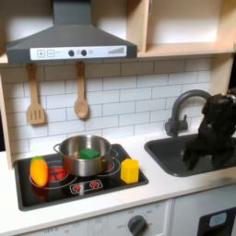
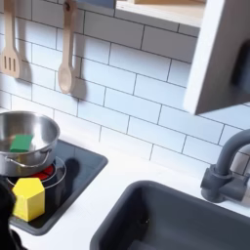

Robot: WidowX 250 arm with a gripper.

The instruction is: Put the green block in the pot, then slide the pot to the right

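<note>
Hand: the hand [image 1: 205,152] hangs low over the sink [image 1: 166,155] in the first exterior view, well to the right of the pot; too dark to tell whether its jaws are parted or clenched, and nothing shows in them.
Arm: the black arm [image 1: 219,115] rises from the hand beside the tap [image 1: 181,106], bent downward, far from the pot.
Block: the green block [image 1: 88,153] lies inside the pot [image 1: 85,155] in both exterior views, so the first part looks done.
Pot: it stands on the black hob [image 1: 106,184], toward its back.
Neighbours: a yellow block [image 1: 130,170] sits just right of the pot; an orange toy vegetable [image 1: 38,171] just left of it.
Step in hand: the slide, judged next. Best to press the pot's left wall low and push level, steering behind the yellow block so the pot neither tips nor shoves it off.
</note>
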